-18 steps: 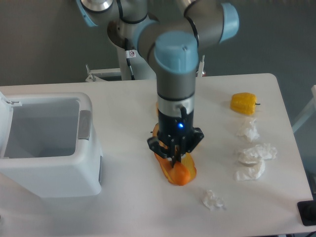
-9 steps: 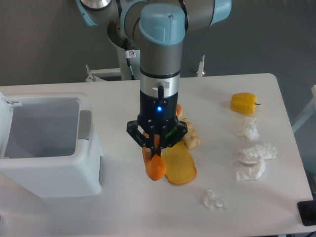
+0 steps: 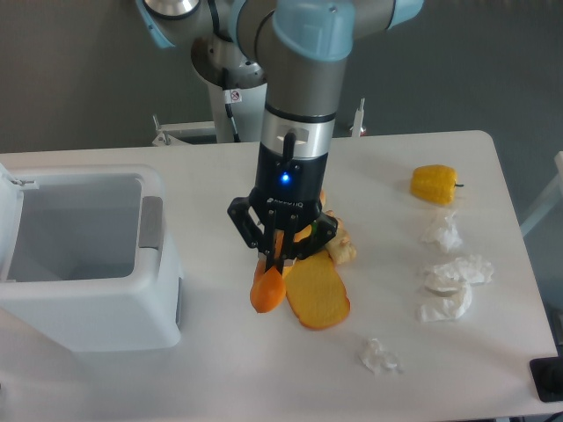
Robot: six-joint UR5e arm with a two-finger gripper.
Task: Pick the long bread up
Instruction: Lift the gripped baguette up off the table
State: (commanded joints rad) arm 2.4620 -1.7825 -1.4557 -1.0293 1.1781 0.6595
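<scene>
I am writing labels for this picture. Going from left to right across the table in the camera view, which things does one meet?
White bin → long bread in the gripper → flat bread slice → small crumpled paper → yellow pepper.

Orange long bread (image 3: 267, 291), yellow-orange bread slice (image 3: 318, 296), white table (image 3: 220, 369).

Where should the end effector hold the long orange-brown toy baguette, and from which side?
Keep coming from straight above, fingers across its narrow width. The end effector is shut on the long orange-brown toy baguette near one end, so its rounded tip hangs below, beside the flat yellow-orange bread slice. A grip nearer mid-length would probably balance it better, though its upper part is hidden.
</scene>
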